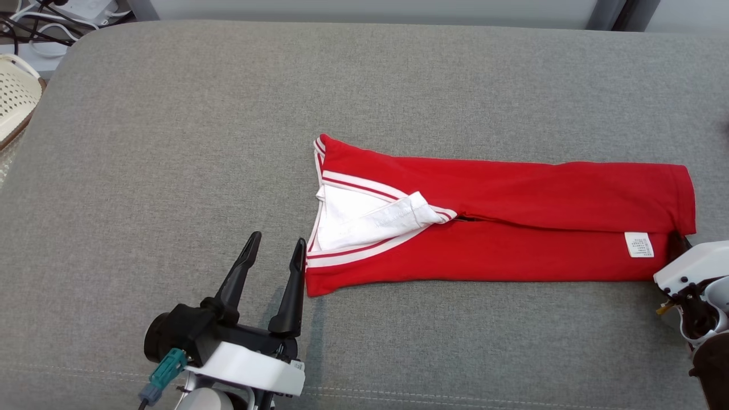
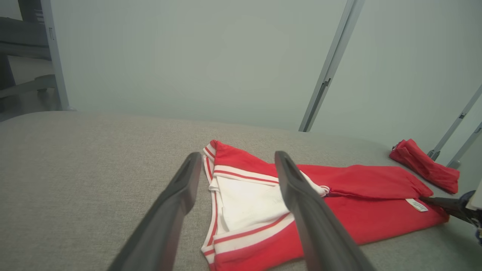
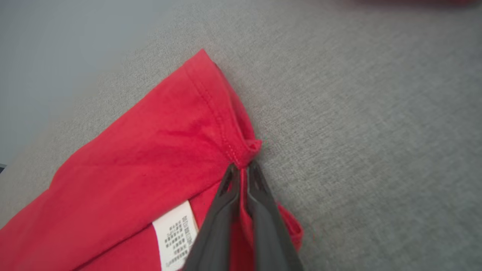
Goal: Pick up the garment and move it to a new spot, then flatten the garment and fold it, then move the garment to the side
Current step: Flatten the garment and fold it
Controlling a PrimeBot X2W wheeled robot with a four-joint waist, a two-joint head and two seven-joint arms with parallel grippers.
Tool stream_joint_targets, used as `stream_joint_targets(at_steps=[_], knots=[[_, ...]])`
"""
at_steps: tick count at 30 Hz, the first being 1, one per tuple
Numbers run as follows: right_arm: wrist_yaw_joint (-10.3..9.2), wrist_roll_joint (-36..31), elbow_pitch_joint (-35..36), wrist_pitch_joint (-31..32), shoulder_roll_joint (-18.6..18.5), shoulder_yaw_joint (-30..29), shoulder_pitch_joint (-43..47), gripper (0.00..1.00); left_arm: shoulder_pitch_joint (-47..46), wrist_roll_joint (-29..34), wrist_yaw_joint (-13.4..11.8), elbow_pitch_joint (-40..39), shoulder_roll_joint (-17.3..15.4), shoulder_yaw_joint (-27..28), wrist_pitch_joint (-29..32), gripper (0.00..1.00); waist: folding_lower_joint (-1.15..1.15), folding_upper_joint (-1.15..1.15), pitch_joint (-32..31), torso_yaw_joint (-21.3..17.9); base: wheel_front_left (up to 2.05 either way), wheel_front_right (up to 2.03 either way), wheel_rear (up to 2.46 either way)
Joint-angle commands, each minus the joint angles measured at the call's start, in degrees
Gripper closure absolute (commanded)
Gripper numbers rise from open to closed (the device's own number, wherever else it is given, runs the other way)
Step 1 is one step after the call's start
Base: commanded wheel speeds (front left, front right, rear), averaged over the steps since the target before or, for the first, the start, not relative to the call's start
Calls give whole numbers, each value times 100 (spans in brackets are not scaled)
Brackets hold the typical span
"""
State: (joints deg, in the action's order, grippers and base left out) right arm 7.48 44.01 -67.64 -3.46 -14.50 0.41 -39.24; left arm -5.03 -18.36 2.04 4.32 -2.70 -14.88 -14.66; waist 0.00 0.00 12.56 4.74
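While the left tool [image 1: 275, 244] stands at the lower left of the head view with its two dark fingers spread well apart and nothing between them, the right tool [image 3: 241, 169] has its fingers pressed together on the hem [image 3: 220, 120] of the red shirt [image 1: 512, 228], pinching a small fold of cloth at the shirt's corner.

The red shirt lies flat on the grey fabric-covered tabletop [image 1: 171, 142], folded lengthwise into a long band that runs from the middle of the head view to its right edge. Its neckline [image 1: 364, 219] is at the left end of the band, trimmed in white with thin red stripes, and white inner cloth shows in the opening. The left tool's right-hand fingertip is just beside the lower left corner of the shirt; whether it touches the cloth cannot be told.

A white care label [image 1: 639, 245] sits on the lower layer near the right end of the band, close to the right tool. In the right wrist view it lies just to the lower left of the closed fingers.

In the left wrist view a second red garment [image 2: 425, 165] lies bunched at the far right of the tabletop, apart from the shirt. At the upper left of the head view, past the tabletop's rounded corner, are a pale slotted basket [image 1: 17, 97] and some cables [image 1: 34, 25].
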Motion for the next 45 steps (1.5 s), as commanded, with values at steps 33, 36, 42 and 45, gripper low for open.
stream_joint_targets(at_steps=[33, 36, 42, 45], knots=[[1, 1145, 2712, -504, -656, 1081, 827, 100, -107, -273, -130, -273, -18, 145, -34, 0, 0, 0, -143, -201, 0, 0, 0], [1, 1228, 3263, -444, -565, 1197, 1014, 100, -138, -334, -150, -287, -18, 106, -34, 0, 0, 0, -145, -138, 0, 0, 0], [1, 1342, 4022, -368, -220, 1265, 1245, 100, -190, -435, -205, -352, -18, 13, -34, 0, 0, 0, -151, 100, 0, 0, 0], [1, 1347, 4258, -283, 13, 1351, 1285, 100, -193, -462, -228, -369, -18, -21, -34, 0, 0, 0, -139, 241, 0, 0, 0]])
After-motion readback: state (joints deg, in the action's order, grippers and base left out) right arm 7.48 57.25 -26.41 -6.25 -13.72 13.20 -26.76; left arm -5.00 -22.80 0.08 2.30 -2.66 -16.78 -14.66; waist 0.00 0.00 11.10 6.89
